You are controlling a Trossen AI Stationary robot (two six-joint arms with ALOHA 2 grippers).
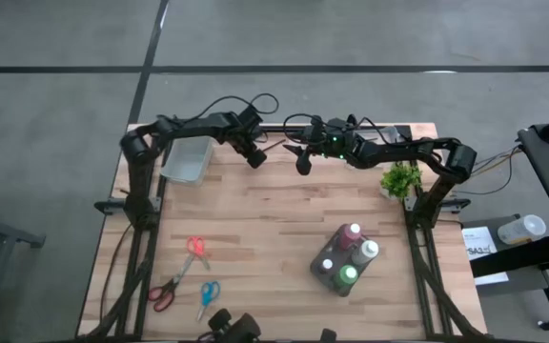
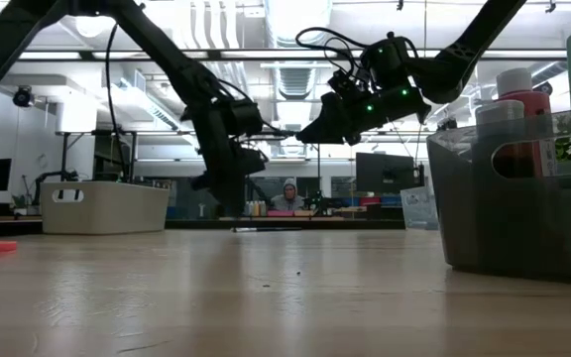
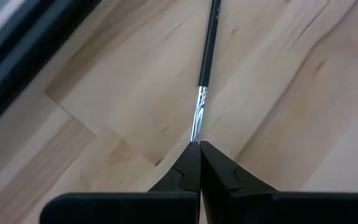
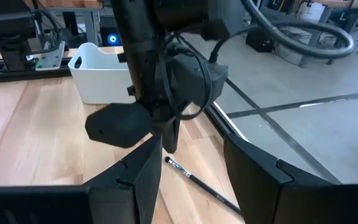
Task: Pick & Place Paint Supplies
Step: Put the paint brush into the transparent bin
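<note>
A thin dark paintbrush [image 3: 209,46] with a silver ferrule lies on the wooden table near its far edge; it also shows as the paintbrush [image 4: 199,182] in the right wrist view. My left gripper [image 3: 199,144] stands over one end of it, shut but not holding it. My right gripper [image 4: 192,142] hovers open just to the right of the left gripper [image 4: 166,140], above the table and touching nothing. Several paint bottles [image 1: 351,252] with pale caps stand in a dark caddy [image 1: 324,276] near the right front. My left gripper is shut and empty above the paintbrush's ferrule end [image 3: 196,129]. The fingers come from above, pointing down. The rest of the brush runs away from the fingers along the table top [image 4: 219,196].
A pale bin [image 1: 187,160] sits at the far left, beside the left arm. A small green plant [image 1: 400,178] stands at the right edge. Three pairs of scissors, two red [image 1: 195,250] [image 1: 165,291] and one blue [image 1: 208,293], lie near the left front. Bare wood spans the middle.
</note>
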